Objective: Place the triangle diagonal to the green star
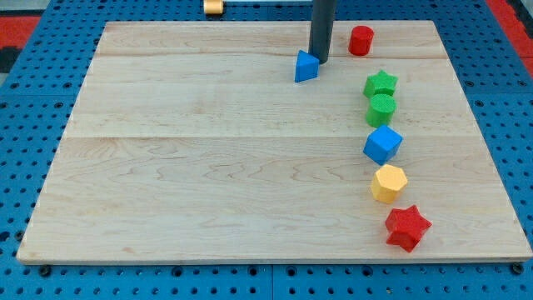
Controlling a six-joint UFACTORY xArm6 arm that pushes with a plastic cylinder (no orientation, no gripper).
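A blue triangle block [306, 67] lies near the view's top, a little right of centre. My tip [319, 60] stands right at its upper right edge, touching or almost touching it. The green star [381, 83] lies to the right of the triangle and slightly lower, with a clear gap between them.
A red cylinder [361, 40] sits at the top right. Below the star, down the right side, lie a green round block [381, 108], a blue cube [383, 144], a yellow hexagon [388, 182] and a red star [407, 227]. A small yellow object [214, 7] lies beyond the board's top edge.
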